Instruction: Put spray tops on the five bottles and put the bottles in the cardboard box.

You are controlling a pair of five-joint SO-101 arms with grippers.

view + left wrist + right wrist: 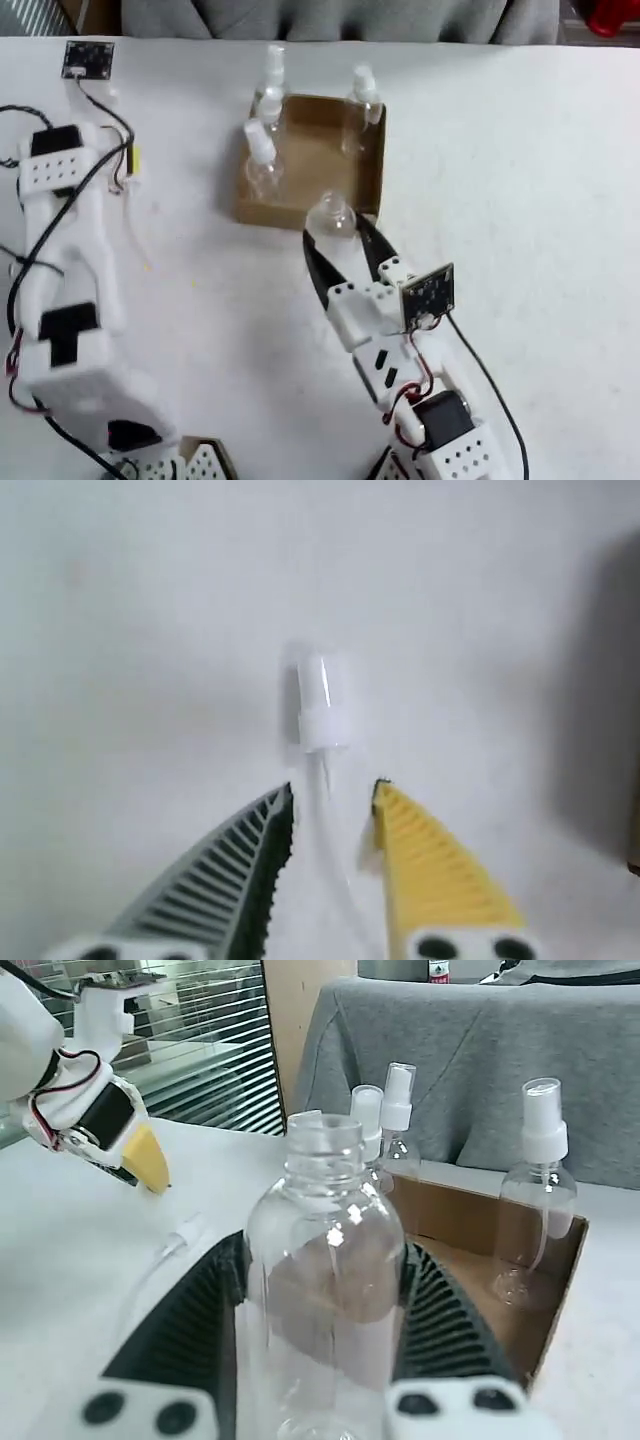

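A clear bottle [333,212] with no top stands upright on the table just in front of the cardboard box [315,165]. My right gripper [335,228] is shut on the bottle [322,1290], its black fingers pressing both sides. Four bottles with white spray tops stand in the box [465,1222]: three along its left side, one [362,100] at the back right. A loose spray top [322,710] lies on the table. My left gripper [332,792] hovers open over it, the top's thin tube running between the grey and yellow fingers.
The left arm's body [65,260] runs down the left side of the table. A small camera board [88,58] with a cable sits at the far left corner. A grey cloth-covered seat [480,1050] stands behind the table.
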